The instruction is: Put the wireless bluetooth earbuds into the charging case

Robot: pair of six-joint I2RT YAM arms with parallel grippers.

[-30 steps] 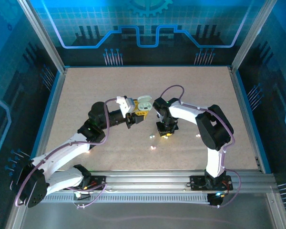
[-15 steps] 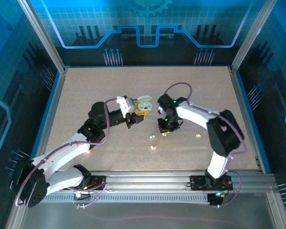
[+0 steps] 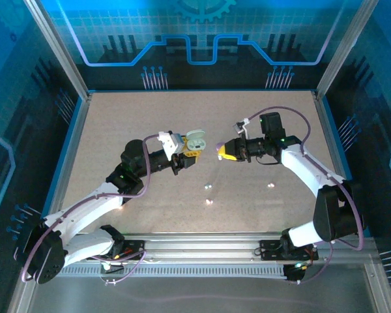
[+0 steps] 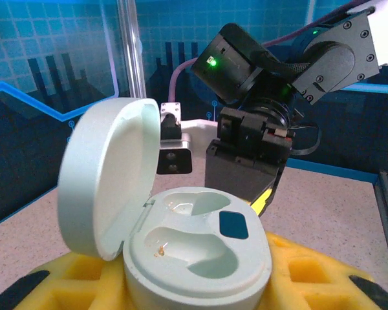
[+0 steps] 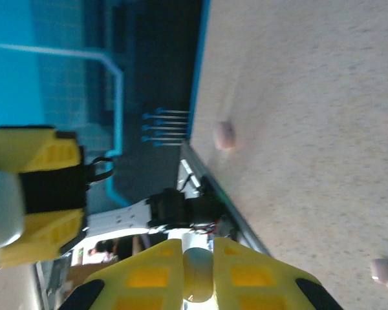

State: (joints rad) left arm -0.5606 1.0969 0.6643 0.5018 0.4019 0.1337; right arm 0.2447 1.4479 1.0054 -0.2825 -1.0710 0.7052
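**Right gripper** [image 3: 222,154]: yellow foam-padded fingers [image 5: 246,279] are drawn narrow and pinch one small pale whitish-green wireless earbud [image 5: 197,268] between the pads. It is raised off the speckled beige tabletop [image 3: 117,124], tips aimed to 9 o'clock.

**Left gripper** [image 3: 189,154]: its fingers are closed narrow on the base of a white pebble-shaped plastic charging case [image 4: 197,255]. The case is upright, its round hinged lid [image 4: 103,181] open and both moulded wells empty. It sits at 9 o'clock of the right gripper, near but apart.

**Tabletop:** a first loose earbud [image 3: 207,188] and a second loose earbud [image 3: 208,202] lie at 5 o'clock of the case. A third loose earbud [image 3: 270,186] lies at 4 o'clock of the right gripper.
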